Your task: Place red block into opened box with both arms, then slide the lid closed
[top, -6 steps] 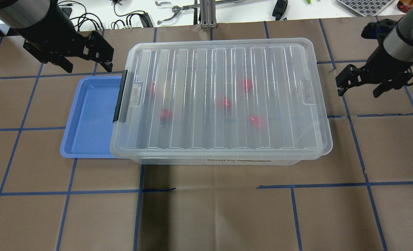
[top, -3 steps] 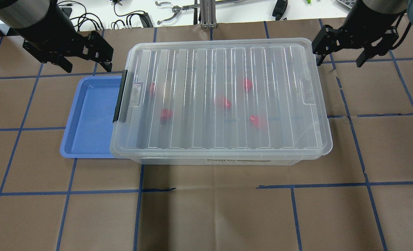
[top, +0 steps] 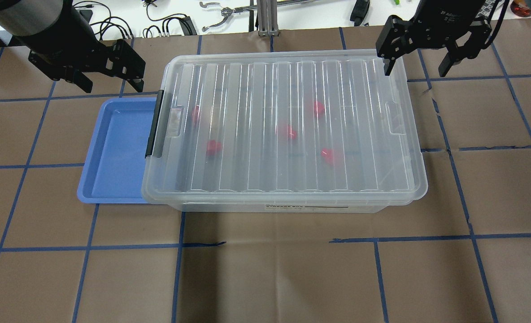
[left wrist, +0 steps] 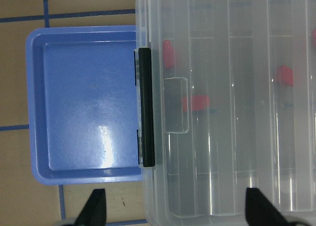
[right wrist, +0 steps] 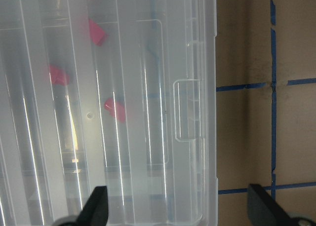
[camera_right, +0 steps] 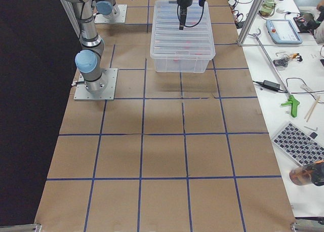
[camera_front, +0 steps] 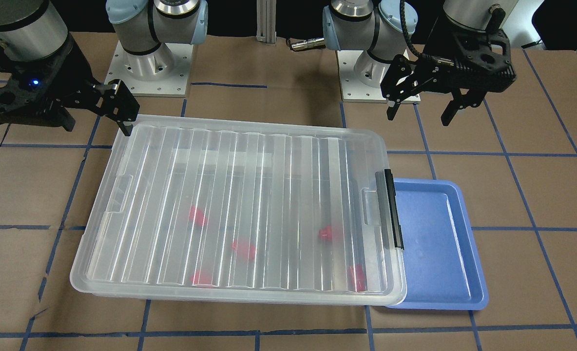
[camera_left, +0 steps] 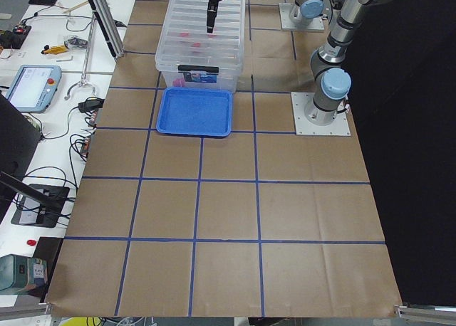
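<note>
The clear box (top: 229,205) stands mid-table with the ribbed lid (top: 265,85) lying over all of it. Several red blocks (top: 318,109) (camera_front: 244,249) (left wrist: 197,103) (right wrist: 114,109) show blurred through the lid, resting on the box floor. My left gripper (top: 113,85) (camera_front: 417,116) (left wrist: 177,208) hovers open and empty beyond the box's latch end, near its far left corner. My right gripper (top: 415,71) (camera_front: 96,119) (right wrist: 180,208) is open and empty above the far right corner, one finger over the lid's edge.
A blue tray (top: 117,152) (camera_front: 434,243) lies empty against the box's black latch (top: 154,124), partly under the rim. Cables and tools lie on the white bench (top: 292,13) beyond the table. Brown paper with blue tape lines covers the table (top: 265,278).
My right gripper has swung from the box's right side toward the far edge and leftward, ending over the far right corner. The left gripper, box and lid have not moved.
</note>
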Robot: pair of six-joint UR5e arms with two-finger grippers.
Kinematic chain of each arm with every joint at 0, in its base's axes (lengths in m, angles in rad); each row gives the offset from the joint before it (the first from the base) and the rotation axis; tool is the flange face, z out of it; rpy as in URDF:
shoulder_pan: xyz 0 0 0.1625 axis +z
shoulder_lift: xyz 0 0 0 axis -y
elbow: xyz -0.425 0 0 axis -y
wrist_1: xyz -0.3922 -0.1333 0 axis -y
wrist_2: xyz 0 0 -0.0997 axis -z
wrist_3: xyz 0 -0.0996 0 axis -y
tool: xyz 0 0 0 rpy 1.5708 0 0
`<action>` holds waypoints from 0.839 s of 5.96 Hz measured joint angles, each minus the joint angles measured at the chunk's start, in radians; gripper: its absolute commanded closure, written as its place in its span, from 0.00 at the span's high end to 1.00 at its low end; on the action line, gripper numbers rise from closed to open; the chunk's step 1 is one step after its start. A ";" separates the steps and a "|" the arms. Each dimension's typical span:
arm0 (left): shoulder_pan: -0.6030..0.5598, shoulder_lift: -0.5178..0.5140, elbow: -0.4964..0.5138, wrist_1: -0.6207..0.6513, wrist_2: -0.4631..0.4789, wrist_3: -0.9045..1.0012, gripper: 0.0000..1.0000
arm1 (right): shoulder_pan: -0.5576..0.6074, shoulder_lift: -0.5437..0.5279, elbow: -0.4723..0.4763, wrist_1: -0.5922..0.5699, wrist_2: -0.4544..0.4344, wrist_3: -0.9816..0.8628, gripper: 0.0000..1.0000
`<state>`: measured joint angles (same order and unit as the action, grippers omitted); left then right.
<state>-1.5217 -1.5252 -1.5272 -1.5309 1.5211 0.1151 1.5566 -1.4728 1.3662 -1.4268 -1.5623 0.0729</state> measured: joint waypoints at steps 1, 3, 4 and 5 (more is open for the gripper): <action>0.000 0.000 0.000 0.000 0.000 0.000 0.98 | 0.029 -0.002 -0.004 0.018 0.000 0.039 1.00; 0.000 -0.001 0.001 0.000 -0.001 0.000 0.99 | 0.054 0.001 -0.007 0.021 -0.022 0.070 1.00; 0.000 -0.001 0.000 0.000 -0.001 0.000 0.98 | 0.051 0.002 -0.007 0.021 -0.042 0.067 1.00; 0.000 -0.001 -0.001 0.000 -0.001 0.001 0.98 | 0.042 0.001 -0.006 0.021 -0.049 0.066 1.00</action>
<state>-1.5217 -1.5263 -1.5277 -1.5304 1.5202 0.1158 1.5991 -1.4714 1.3601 -1.4054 -1.6114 0.1386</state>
